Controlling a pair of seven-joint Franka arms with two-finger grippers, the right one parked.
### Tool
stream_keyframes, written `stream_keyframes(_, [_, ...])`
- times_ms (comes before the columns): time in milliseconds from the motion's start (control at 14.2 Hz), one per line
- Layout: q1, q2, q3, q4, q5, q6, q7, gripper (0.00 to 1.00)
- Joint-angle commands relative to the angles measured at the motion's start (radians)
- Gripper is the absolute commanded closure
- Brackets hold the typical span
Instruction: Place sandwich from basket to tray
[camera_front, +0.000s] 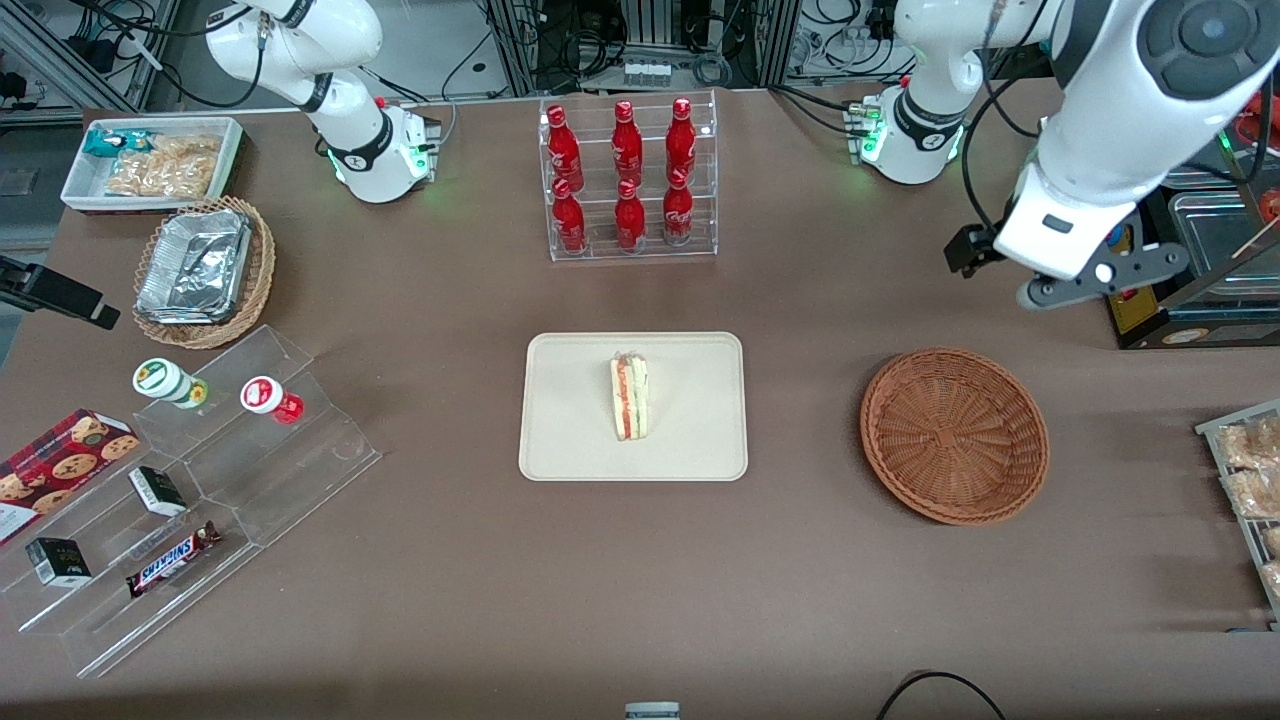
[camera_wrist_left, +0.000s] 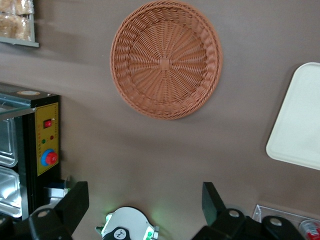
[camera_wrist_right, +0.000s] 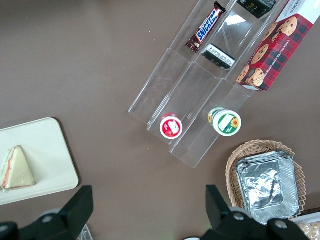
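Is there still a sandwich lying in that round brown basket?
No: the basket holds nothing, the sandwich lies on the tray, and the open gripper hangs above the table, apart from both.

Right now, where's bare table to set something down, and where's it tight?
Open brown table lies between the tray and the basket, and across the strip nearer the front camera than both. The sandwich fills only the tray's middle. Crowded: the parked arm's end, with the clear stepped shelf and foil-tray basket. The gripper, open, hangs above bare table.
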Motion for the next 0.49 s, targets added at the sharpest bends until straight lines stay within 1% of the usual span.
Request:
stream_keyframes(0, [0.022, -0.043, -0.009, -0.027, -0.045, 0.013, 0.055, 0.0])
stream_keyframes(141, [0.025, -0.043, -0.009, -0.01, -0.053, 0.013, 0.175, 0.0])
stream_keyframes(423, [0.019, -0.04, -0.011, 0.034, -0.053, 0.001, 0.175, 0.0])
